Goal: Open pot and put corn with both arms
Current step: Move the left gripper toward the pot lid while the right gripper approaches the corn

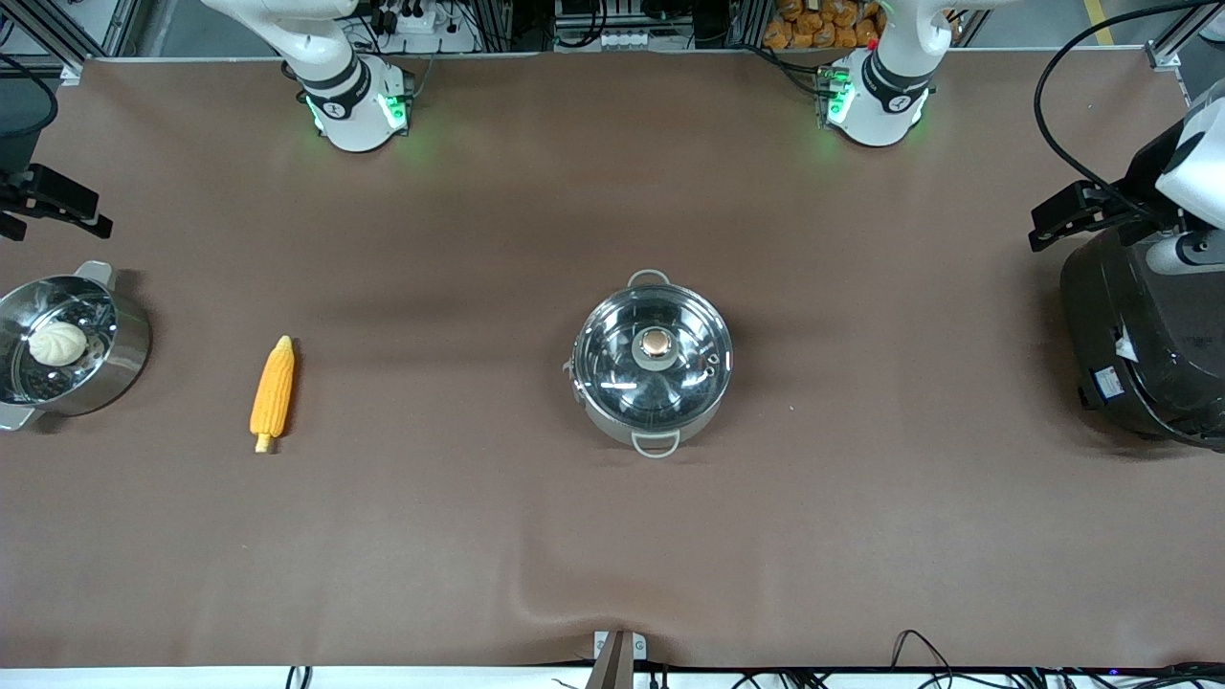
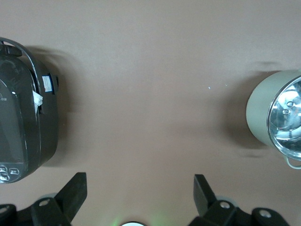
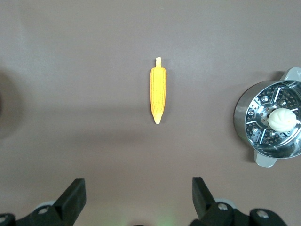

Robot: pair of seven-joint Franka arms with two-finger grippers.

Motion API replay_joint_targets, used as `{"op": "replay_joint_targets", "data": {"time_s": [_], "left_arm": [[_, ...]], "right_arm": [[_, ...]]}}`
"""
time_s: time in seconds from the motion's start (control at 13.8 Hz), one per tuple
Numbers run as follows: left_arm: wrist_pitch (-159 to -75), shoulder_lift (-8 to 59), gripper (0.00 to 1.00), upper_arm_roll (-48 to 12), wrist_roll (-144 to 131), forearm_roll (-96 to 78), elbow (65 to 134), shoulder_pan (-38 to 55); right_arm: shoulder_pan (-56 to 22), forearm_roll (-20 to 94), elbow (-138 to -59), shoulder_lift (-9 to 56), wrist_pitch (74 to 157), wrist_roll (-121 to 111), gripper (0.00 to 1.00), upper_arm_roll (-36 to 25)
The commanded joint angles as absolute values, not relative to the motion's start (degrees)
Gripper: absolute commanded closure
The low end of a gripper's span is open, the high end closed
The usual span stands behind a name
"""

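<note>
From the front view, the pot (image 1: 655, 362) stands near the middle of the brown table (image 1: 612, 536), a round matte pale grey-green vessel with a small loop handle at each end, one toward the arms' bases and one toward the camera; its clear glass lid (image 1: 622, 368) is on, topped by a copper-coloured knob (image 1: 657, 343). The corn (image 1: 272, 392), a tapered yellow-orange cob with rows of kernels, lies well apart from the pot toward the right arm's end of the table, its short pale stalk end pointing to the camera. Past it, at that end's edge, sits a steel steamer pot (image 1: 105, 368) holding a white bun (image 1: 57, 343). A big black cooker (image 1: 1148, 335) stands at the left arm's end, with a small white label whose print cannot be read. The right gripper (image 1: 48, 203) hangs above the steamer pot's end; the left gripper (image 1: 1081, 215) hangs by the cooker. In the left wrist view the left gripper (image 2: 140, 194) has its black fingers (image 2: 75, 190) spread wide and empty over bare table, between the glossy cooker (image 2: 23, 127) and the pot's matte wall (image 2: 258, 113). In the right wrist view the right gripper (image 3: 137, 194) is likewise spread wide, gripping nothing, over bare table near the corn (image 3: 158, 94); the bun (image 3: 282, 118) rests on a perforated steamer plate (image 3: 263, 134).
</note>
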State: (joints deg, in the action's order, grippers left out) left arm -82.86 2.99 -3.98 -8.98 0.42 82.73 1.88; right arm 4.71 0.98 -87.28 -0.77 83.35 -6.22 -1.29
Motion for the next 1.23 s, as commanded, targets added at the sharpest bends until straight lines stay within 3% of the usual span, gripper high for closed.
{"op": "replay_joint_targets", "data": {"time_s": [0.0, 0.65, 1.16], "left_arm": [[-82.09, 1.76, 0.0, -3.43, -7.56, -1.05, 83.14, 2.02], [-82.18, 2.2, 0.0, -3.96, -8.7, -0.97, 82.79, 2.55], [-83.58, 2.9, 0.0, -5.88, -8.96, -1.84, 83.05, 3.16]], "right_arm": [[4.83, 0.7, -88.24, -1.93, 83.23, -6.77, 0.0, -1.23], [4.92, 0.7, -89.21, -1.06, 84.02, -6.77, 0.0, -1.23], [5.97, 0.09, -89.91, 9.56, 85.77, -6.85, 0.0, -1.32]]}}
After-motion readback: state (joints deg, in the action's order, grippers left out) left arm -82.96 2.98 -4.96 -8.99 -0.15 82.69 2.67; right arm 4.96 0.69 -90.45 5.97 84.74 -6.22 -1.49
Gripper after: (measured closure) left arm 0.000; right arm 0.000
